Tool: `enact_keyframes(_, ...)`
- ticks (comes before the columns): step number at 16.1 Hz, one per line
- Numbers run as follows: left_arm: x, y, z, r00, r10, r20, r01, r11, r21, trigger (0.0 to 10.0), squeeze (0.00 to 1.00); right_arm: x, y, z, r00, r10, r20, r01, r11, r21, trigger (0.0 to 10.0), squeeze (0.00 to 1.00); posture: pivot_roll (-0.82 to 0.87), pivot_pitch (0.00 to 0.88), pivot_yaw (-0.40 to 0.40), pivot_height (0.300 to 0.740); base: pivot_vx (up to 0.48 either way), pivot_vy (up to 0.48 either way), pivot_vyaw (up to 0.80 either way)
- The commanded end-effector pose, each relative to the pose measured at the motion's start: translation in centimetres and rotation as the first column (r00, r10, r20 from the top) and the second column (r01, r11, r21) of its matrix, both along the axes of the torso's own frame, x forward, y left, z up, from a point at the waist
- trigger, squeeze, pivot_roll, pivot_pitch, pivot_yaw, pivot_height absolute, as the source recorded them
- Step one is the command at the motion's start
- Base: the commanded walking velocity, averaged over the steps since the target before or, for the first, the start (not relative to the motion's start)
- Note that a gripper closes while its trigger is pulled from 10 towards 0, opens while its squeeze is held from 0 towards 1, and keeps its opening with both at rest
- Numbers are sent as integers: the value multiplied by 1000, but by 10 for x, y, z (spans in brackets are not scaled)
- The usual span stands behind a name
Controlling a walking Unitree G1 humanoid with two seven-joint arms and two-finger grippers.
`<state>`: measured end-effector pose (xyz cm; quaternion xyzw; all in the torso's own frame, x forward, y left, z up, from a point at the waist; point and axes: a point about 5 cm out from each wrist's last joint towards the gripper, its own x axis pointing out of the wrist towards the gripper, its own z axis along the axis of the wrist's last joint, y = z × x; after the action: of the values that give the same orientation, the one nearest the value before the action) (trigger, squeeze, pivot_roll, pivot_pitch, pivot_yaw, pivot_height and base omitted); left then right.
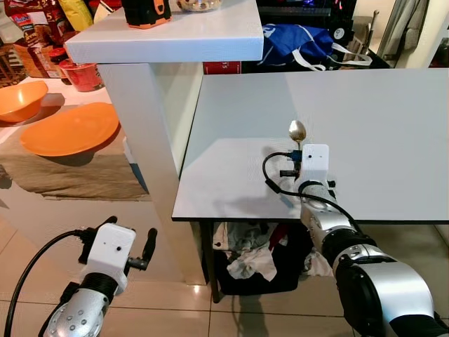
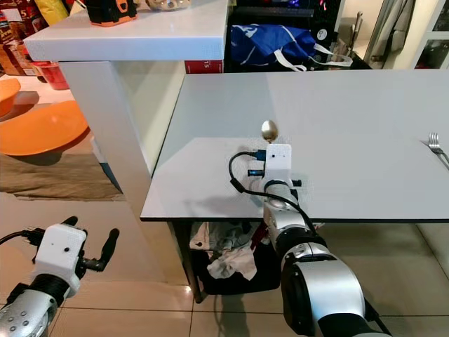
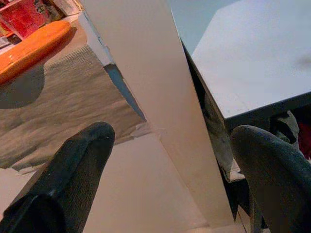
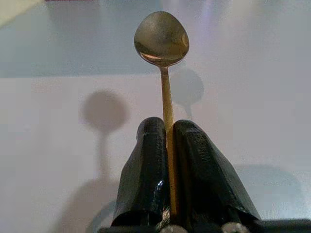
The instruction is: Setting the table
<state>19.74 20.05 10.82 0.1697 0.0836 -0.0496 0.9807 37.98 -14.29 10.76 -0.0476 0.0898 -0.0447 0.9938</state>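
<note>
home dining corner: table (image 1: 365, 126), bowls (image 1: 69, 130)

**Table layout, spoon over near edge**

Spoon (image 4: 162, 40) sits over table (image 1: 393, 119) near front edge, left of centre. Fork (image 2: 436, 146) on table far right. Bag (image 1: 298, 38) behind table. Raised counter (image 1: 175, 35) left of table; plate (image 1: 69, 129) and bowl (image 1: 21, 98) further left, lower.
</note>
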Motion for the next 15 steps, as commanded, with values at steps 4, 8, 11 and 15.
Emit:
enact_keyframes(4, -11, 5, 7, 1000, 8, -15, -8, 1000, 13, 10000, 0, 3, 2, 4, 1000, 7, -13, -7, 1000, -3, 10000, 0, 181, 107, 101, 740, 0, 0, 0)
enact_keyframes(8, -19, 5, 9, 999, 15, -32, -15, 1000, 15, 10000, 0, 3, 2, 3, 1000, 8, -28, -8, 1000, -15, 10000, 0, 193, 128, 102, 740, 0, 0, 0)
enact_keyframes(11, -23, 5, 11, 999, 19, -42, -18, 1000, 16, 10000, 0, 2, 2, 1, 999, 16, -46, -17, 1000, -18, 10000, 0, 200, 141, 104, 740, 0, 0, 0)
enact_keyframes(15, -26, 4, 12, 998, 19, -55, -18, 1000, 16, 10000, 0, 3, 1, 1, 998, 16, -56, -17, 1000, -20, 10000, 0, 205, 154, 107, 740, 0, 0, 0)
